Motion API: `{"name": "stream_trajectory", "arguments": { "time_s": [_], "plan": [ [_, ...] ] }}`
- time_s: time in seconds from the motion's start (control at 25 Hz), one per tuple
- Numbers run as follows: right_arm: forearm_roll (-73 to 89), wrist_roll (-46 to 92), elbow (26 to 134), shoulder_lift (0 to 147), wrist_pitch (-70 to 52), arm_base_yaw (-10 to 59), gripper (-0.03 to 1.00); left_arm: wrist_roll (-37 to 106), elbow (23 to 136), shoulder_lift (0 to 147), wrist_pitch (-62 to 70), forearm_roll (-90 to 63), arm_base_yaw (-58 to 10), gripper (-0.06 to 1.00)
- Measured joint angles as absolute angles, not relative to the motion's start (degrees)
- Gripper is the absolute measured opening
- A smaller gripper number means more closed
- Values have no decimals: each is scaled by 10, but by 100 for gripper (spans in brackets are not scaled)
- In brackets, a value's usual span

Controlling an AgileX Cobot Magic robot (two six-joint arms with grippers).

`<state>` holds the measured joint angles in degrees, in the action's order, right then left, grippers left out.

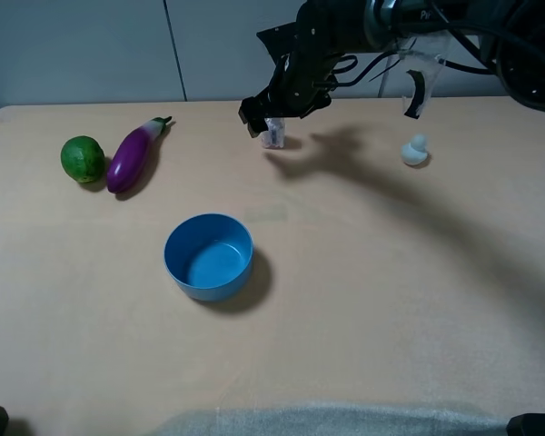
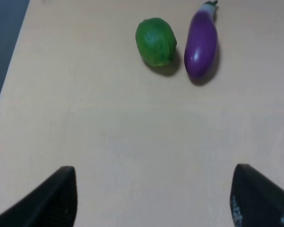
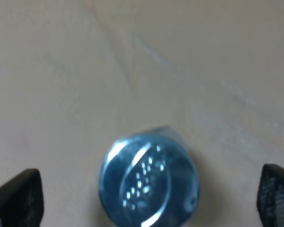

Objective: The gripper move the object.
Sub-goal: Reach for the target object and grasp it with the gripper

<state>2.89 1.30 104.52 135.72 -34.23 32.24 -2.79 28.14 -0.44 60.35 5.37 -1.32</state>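
Shaker (image 1: 273,137) of clear glass with a silver cap stands upright on the tabletop (image 1: 391,300), beyond the blue bowl (image 1: 209,289) and a little to its right, towards the far edge. The right claw (image 1: 272,121) hangs directly over it, its black arm and cables reaching in from the bowl's far right. The right wrist view looks straight down on the round, shiny cap. The two dark fingers (image 3: 19,201) of this claw sit far out to either side, with bare tabletop showing between each of them and the shaker. So the right claw is spread wide and touches nothing, with the shaker in the middle of the gap.

A small pale duck (image 1: 416,150) sits further right of the bowl than the shaker, also on the bowl's far side and well apart from the shaker. On the far left of the bowl lie a green lime (image 1: 83,158) and a purple eggplant (image 1: 133,156), side by side and nearly touching, the eggplant the nearer of the two to the bowl.

The left claw (image 2: 154,194) is also spread wide, with only bare tabletop between its fingers; the lime and eggplant lie well ahead of it.
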Motion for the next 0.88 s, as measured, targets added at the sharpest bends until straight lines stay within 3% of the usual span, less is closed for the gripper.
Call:
{"name": "stream_trajectory", "arguments": {
  "time_s": [0.88],
  "plan": [
    [19, 13, 1045, 1383, -303, 322, 68, -28, 281, -4, 603, 54, -13, 74]
  ]
}}
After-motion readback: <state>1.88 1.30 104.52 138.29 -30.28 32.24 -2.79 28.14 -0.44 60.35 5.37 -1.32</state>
